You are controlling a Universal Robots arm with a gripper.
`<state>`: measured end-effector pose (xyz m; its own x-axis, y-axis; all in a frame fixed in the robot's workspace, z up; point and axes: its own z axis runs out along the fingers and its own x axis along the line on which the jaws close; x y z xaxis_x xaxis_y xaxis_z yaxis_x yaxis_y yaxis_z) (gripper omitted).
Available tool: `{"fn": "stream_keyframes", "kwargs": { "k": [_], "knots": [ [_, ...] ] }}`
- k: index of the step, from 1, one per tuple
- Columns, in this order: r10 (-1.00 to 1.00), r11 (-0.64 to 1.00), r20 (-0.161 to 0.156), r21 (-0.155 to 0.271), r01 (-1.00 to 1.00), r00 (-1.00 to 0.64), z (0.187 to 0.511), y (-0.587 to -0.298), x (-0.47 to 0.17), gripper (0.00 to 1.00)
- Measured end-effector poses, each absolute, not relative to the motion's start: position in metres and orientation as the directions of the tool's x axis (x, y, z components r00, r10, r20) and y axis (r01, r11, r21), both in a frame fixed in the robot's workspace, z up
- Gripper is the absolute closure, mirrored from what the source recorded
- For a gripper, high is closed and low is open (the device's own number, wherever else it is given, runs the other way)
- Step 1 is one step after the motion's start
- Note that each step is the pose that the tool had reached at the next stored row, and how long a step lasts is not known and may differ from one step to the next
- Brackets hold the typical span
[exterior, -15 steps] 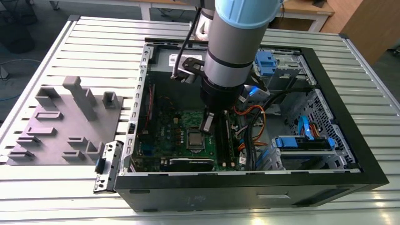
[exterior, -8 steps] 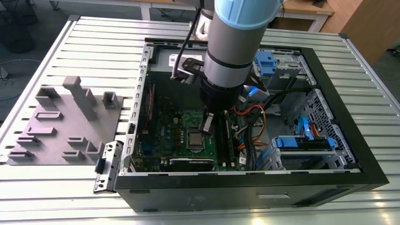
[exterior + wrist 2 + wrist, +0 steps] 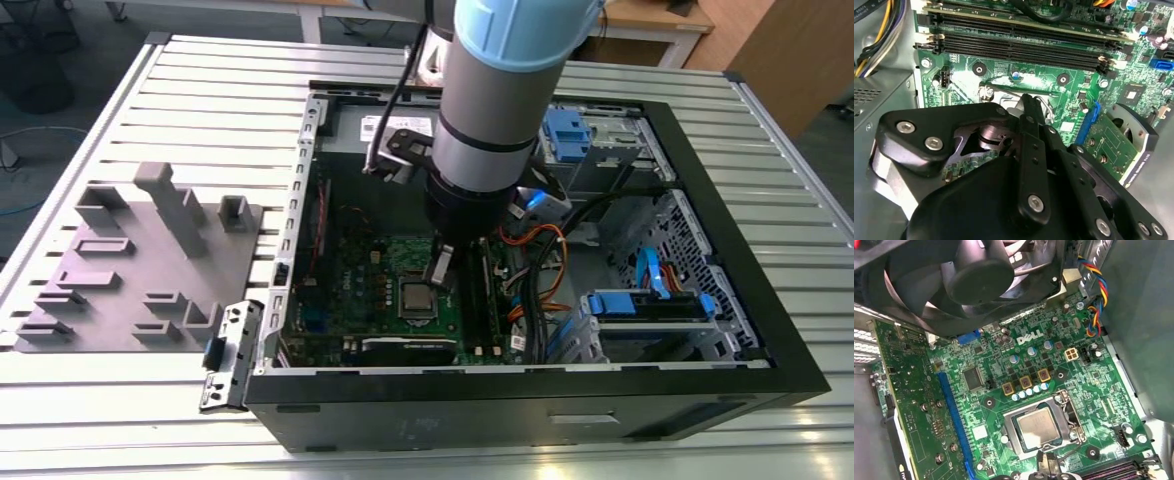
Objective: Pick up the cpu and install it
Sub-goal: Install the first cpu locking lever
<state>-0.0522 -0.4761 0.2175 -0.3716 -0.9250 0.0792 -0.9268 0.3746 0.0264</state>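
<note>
We see the cpu lying flat in the socket on the motherboard, inside the open case. The gripper hangs just above it; its fingers are shut.

Silver-grey cpu on a green motherboard (blue slot alongside), grey tray.
</note>
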Motion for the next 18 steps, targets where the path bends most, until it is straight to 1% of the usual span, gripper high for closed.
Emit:
{"fn": "stream_keyframes", "kwargs": {
  "k": [18],
  "knots": [
    [-0.925,0.375,0.084,0.025,-0.927,-0.372,0.205,-0.477,-0.052,0.89]
  ]
}}
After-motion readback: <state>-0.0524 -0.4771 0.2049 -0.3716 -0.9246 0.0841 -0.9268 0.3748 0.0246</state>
